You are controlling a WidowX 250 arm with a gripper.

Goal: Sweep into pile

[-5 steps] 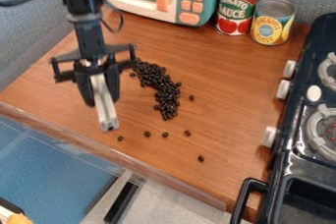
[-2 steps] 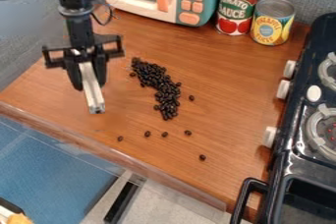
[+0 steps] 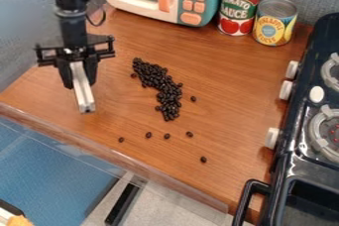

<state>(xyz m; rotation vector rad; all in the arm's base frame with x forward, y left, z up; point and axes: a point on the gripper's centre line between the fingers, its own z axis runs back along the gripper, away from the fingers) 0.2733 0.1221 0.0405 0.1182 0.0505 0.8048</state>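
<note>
Dark beans: heaped in an uneven, bent band near the middle of the worktop, running from upper left to lower right, many of them touching
Loose beans: scattered singly – one just right of the band, four in a loose row below it, another lower and farther right
Pale bar: slanting down, left of the beans and apart from them, its squared end lowest
End effector: clamped on the pale bar, a black finger against either side, above the left part of the worktop
Arm: black, coming in from the top edge at upper left, with a dark cable looped beside it
Toy microwave: white and teal, with an orange handle and buttons, at the back of the worktop; a round orange piece sits inside
Red can: upright, just right of the toy microwave
Yellow and blue can: upright – just beside the red can, slightly nearer the front
Toy stove: dark, along the right side, pale knobs facing the beans, a black handle at its lower left
</note>
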